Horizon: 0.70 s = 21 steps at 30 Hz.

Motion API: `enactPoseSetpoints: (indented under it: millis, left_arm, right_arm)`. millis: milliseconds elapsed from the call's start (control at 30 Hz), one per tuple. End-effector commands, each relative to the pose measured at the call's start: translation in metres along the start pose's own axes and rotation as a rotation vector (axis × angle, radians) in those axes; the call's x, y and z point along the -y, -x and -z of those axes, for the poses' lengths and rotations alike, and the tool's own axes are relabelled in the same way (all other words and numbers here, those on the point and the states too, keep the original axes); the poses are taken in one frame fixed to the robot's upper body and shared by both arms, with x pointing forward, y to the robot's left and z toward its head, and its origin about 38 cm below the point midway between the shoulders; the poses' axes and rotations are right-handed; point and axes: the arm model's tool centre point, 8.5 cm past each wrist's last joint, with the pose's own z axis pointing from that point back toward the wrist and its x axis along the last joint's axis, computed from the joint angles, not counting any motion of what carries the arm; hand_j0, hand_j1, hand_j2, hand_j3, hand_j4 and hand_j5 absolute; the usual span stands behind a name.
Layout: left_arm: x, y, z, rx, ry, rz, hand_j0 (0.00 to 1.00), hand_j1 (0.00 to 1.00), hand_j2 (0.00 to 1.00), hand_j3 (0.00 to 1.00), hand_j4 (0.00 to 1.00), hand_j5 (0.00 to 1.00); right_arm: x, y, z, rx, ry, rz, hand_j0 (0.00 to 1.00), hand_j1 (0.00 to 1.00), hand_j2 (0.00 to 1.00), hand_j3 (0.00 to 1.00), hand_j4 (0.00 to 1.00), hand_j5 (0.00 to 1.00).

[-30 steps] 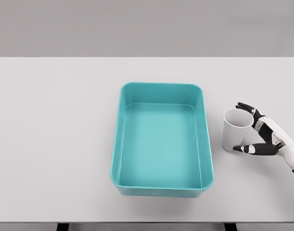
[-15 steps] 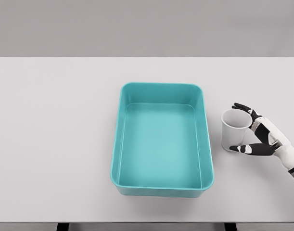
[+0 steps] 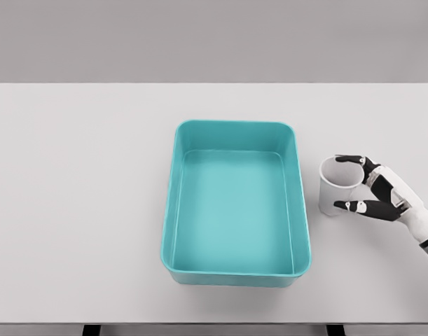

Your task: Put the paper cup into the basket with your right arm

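Head view. No brand, label or writing can be read on any item.

Item count: one basket [image 3: 236, 203], one paper cup [image 3: 337, 187], one table [image 3: 80, 210], one robot hand in view.

The basket is a teal rectangular tub with rounded corners and an open top. It sits near the middle of the white table, with its long side running away from the robot. Its interior shows only the teal floor and walls.

The paper cup is white and stands upright on the table, just beside the basket's right wall, level with the far half of that wall. It is outside the basket, with a narrow strip of table surface between the two. The cup's open mouth faces up.

The right hand [image 3: 382, 192] enters from the lower right edge, on the side of the cup away from the basket. Its dark-tipped fingers [image 3: 347, 159] reach around the far rim of the cup, and the thumb [image 3: 350, 206] lies against the near lower side of the cup wall. The hand brackets the cup from the right in a grasping posture, with fingers and thumb touching or very nearly touching the cup; whether the grip is tight cannot be told. The cup base rests on the table.
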Motion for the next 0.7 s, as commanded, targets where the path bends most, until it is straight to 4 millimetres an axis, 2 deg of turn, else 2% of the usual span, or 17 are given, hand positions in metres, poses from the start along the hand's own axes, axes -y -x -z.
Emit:
enactPoseSetpoints:
  millis: [0, 233, 367, 667]
  left_arm:
    - [0.0, 0.0, 0.0, 0.0, 0.0, -0.001, 1.0, 1.0, 1.0, 1.0, 1.0, 1.0]
    - [0.0, 0.0, 0.0, 0.0, 0.0, -0.001, 1.0, 1.0, 1.0, 1.0, 1.0, 1.0]
    - [0.0, 0.0, 0.0, 0.0, 0.0, 0.001, 1.0, 1.0, 1.0, 1.0, 1.0, 1.0]
    - [0.0, 0.0, 0.0, 0.0, 0.0, 0.001, 1.0, 1.0, 1.0, 1.0, 1.0, 1.0]
  right_arm:
    - [0.001, 0.0, 0.0, -0.001, 0.001, -0.001, 0.7, 0.7, 0.7, 0.7, 0.7, 0.7]
    - [0.004, -0.01, 0.008, 0.029, -0.004, -0.013, 0.71, 0.71, 0.71, 0.71, 0.71, 0.71]
    - [0.007, -0.025, 0.019, 0.074, -0.011, -0.025, 0.71, 0.71, 0.71, 0.71, 0.71, 0.71]
    - [0.013, -0.047, 0.035, 0.135, -0.02, -0.051, 0.71, 0.71, 0.71, 0.71, 0.71, 0.71]
